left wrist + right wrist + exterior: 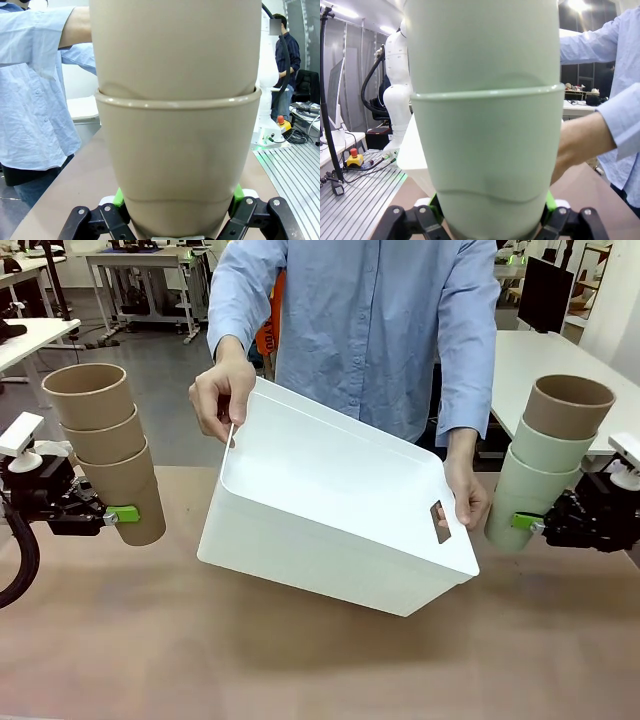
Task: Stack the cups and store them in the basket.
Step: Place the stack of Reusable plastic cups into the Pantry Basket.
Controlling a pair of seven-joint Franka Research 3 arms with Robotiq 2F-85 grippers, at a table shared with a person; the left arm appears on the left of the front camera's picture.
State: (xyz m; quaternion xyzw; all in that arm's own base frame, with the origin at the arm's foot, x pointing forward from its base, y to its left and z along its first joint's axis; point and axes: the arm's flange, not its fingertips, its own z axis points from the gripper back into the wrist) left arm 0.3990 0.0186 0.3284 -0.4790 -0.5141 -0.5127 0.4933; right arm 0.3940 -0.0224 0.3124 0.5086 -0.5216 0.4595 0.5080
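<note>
Brown tabletop [300, 675] beneath tilted white basket [320, 550]; white worktables [545, 360], grey floor [160, 370] beyond.

The left claw [135, 512] was black with a bright green pad [124, 513], a white block [20, 433] above it and a thick black cable [20, 560] below. The right claw [512, 524] looked alike.

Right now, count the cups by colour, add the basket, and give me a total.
Tan cups: 4, three stacked in the left gripper, one topping the stack in the right gripper.
Green cups: 2, both in the right gripper.
White basket: 1, held tilted by a person.
Total: 7.
</note>
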